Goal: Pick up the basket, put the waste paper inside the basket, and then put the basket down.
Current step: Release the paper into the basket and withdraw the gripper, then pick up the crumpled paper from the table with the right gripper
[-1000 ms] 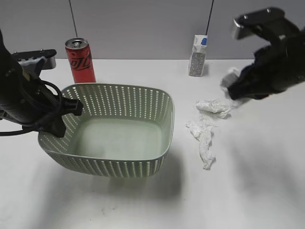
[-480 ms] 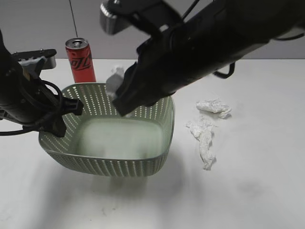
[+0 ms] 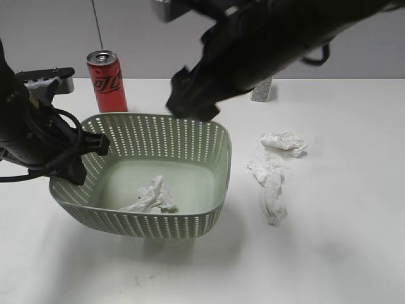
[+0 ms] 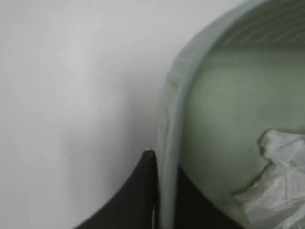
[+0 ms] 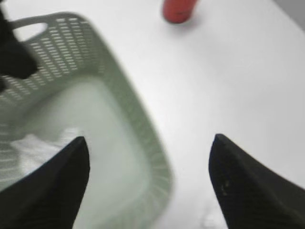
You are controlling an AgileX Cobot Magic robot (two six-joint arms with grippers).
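The pale green basket [image 3: 190, 142] is held tilted, a little off the table. My left gripper [image 3: 88, 149] is shut on its left rim; in the left wrist view the rim [image 4: 171, 129] passes between the black fingers [image 4: 136, 195]. One crumpled white paper wad [image 3: 152, 196] lies inside the basket and also shows in the left wrist view [image 4: 279, 181] and the right wrist view [image 5: 35, 143]. Two more wads lie on the table to the right, a short one [image 3: 285, 140] and a long twisted one [image 3: 271, 183]. My right gripper [image 5: 148, 138] is open and empty above the basket's far rim [image 5: 138, 119].
A red soda can [image 3: 106, 79] stands behind the basket's left corner and shows in the right wrist view [image 5: 178, 9]. A white-grey carton [image 3: 262, 90] stands at the back, mostly hidden by my right arm [image 3: 266, 44], which reaches across the middle.
My right arm swung left from beside the wads to above the basket carrying a wad. The wad now lies in the basket and the gripper is open. The left arm held still.
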